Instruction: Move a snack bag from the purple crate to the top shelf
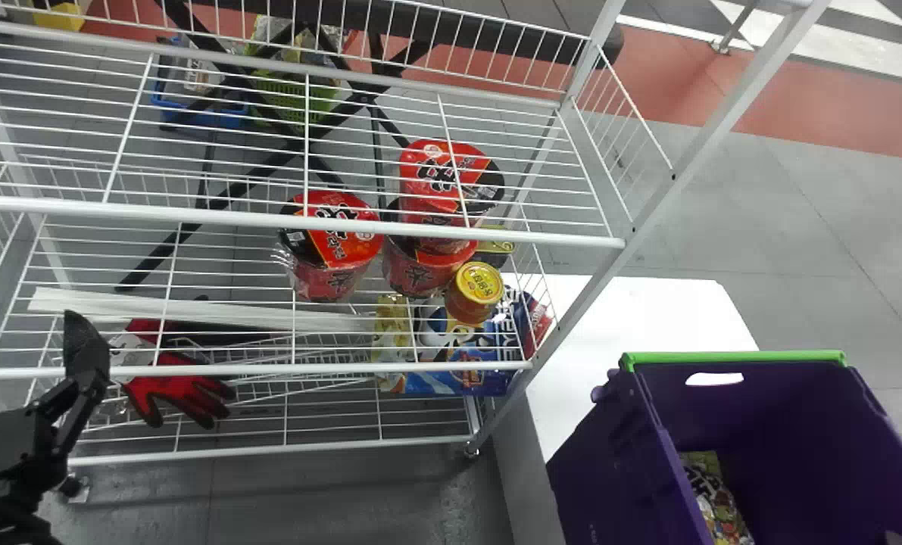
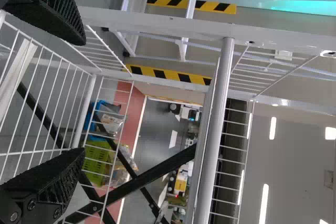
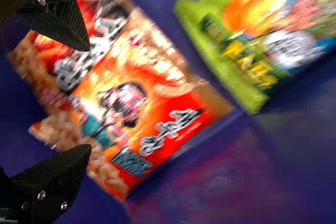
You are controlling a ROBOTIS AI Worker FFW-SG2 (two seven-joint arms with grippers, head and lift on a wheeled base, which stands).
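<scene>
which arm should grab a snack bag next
Right, most likely: the right gripper is open above the snack bags in the purple crate, while the left gripper is by the white rack, away from the crate.

Purple plastic crate (image 1: 610, 454): we are seeing bright green along one rim.
Orange-red printed snack bag (image 3: 163, 103): we are noticing tan puffs patterned along its edges.
Lime-green snack bag (image 3: 226, 56): we are finding yellow lettering and an orange patch.
Yellow-and-black flat strip (image 2: 168, 75): we are making out slanted blocks.
</scene>
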